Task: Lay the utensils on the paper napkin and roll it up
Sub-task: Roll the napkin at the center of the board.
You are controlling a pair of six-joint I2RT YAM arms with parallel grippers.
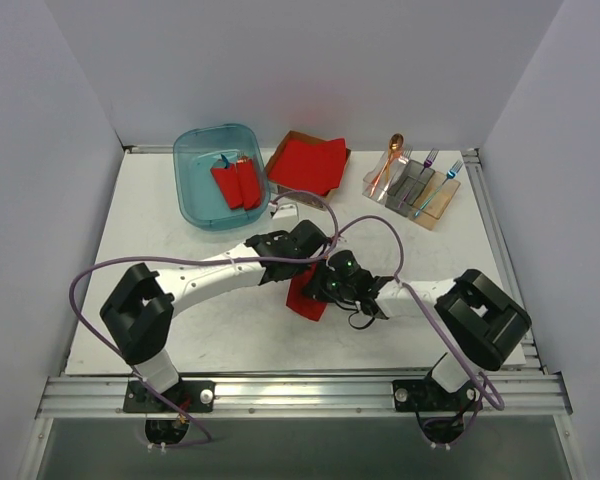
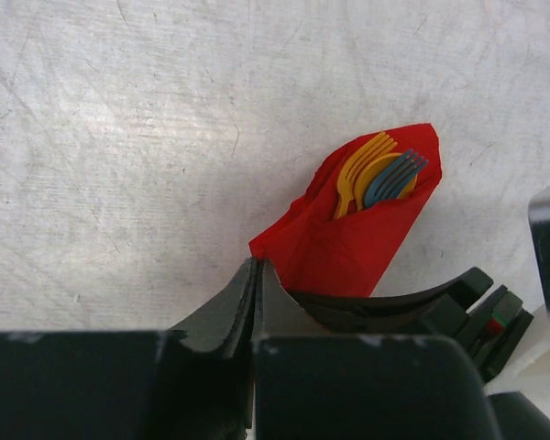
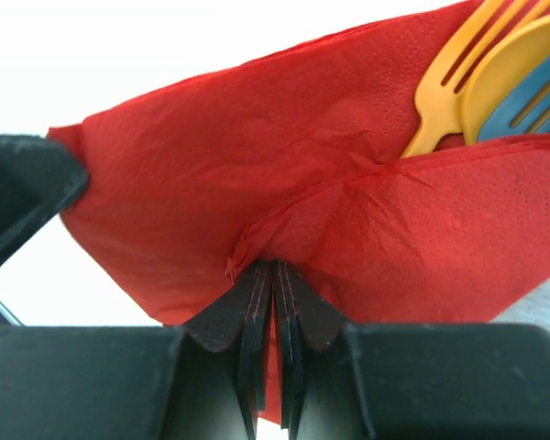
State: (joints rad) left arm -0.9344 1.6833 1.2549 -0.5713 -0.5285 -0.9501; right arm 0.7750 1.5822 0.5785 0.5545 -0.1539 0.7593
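The paper napkin [image 1: 306,302] [image 2: 348,247] [image 3: 211,165] lies mid-table, folded into a cone around the utensils. A yellow fork [image 2: 359,170] [image 3: 458,73], a yellow spoon [image 3: 522,50] and a blue fork [image 2: 396,176] [image 3: 536,101] stick out of its open end. My right gripper [image 1: 320,290] [image 3: 275,268] is nearly shut on a fold of the napkin, and red paper shows between its jaws. My left gripper [image 1: 302,270] [image 2: 257,264] is shut, its tips at the napkin's near corner. I cannot tell whether paper is pinched there.
At the back left, a blue bin [image 1: 193,208] holds red rolled bundles [image 1: 237,182]. A red napkin stack [image 1: 308,162] lies at the back middle. A clear holder [image 1: 435,212] with more cutlery stands at the back right. Purple cables [image 1: 80,290] loop over both arms.
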